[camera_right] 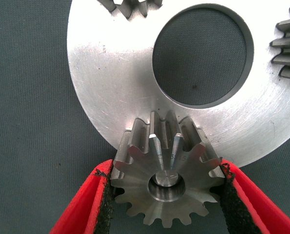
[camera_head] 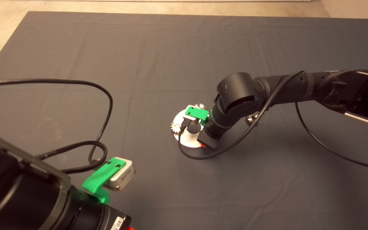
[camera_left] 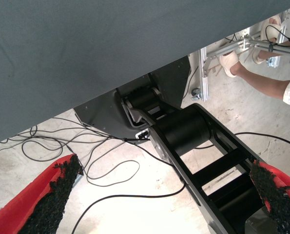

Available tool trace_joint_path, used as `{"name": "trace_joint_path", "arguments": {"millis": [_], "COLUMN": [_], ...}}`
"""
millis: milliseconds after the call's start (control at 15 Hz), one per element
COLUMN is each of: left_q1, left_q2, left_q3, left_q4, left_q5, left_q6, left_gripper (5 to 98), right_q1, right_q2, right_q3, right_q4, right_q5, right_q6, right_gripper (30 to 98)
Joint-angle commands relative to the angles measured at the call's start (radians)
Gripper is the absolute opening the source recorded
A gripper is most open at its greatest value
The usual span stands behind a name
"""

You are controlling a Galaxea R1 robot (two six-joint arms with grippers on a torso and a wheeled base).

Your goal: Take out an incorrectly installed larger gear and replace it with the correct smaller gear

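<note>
My right gripper [camera_right: 166, 195] hangs over the round silver plate [camera_right: 110, 83], at the mat's middle in the head view [camera_head: 188, 140]. Its red fingers [camera_right: 86, 204] are shut on the smaller gear [camera_right: 166, 170], grey-silver, at the plate's rim with a pin in its centre hole. Two more small gears sit on the plate [camera_head: 199, 106] [camera_head: 175, 127]. A darker gear [camera_head: 251, 119], seemingly the larger gear, lies on the mat right of the arm, partly behind a cable. My left gripper [camera_left: 164, 195] is open and empty, parked at the lower left.
The plate has a large round hole [camera_right: 203, 53] in its middle. A black cable [camera_head: 203, 155] loops on the mat in front of the plate. The left wrist view shows the mat's edge, floor cables and a person's legs [camera_left: 261, 83].
</note>
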State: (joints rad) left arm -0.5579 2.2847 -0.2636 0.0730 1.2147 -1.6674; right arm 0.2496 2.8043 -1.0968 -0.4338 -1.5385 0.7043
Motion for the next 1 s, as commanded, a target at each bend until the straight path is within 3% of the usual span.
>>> {"name": "trace_joint_path", "arguments": {"millis": [0,400,733,933], "left_q1": [-0.011,-0.011,-0.01,-0.011], "left_q2": [-0.003,-0.001,0.0,0.0], "left_q3": [0.015,0.015,0.015,0.015], "left_q4": [-0.005,-0.005,-0.005,-0.005], "left_q5": [-0.001,-0.001,-0.001,-0.001], "left_q6": [-0.006,-0.006,-0.006,-0.006], "left_gripper": [90.9,90.9,90.9,90.9], "right_q1": [0.09,0.131,0.25,0.271], "right_q2": [0.008,0.008,-0.015,-0.069], "right_q3": [0.023,0.025,0.12,0.135], "right_q4": [0.051,0.07,0.171,0.204], "right_q5": [-0.12,-0.12,-0.12,-0.12], "right_q6": [0.008,0.011,0.055,0.063], "right_gripper": [49.4,49.4,49.4,49.4]}}
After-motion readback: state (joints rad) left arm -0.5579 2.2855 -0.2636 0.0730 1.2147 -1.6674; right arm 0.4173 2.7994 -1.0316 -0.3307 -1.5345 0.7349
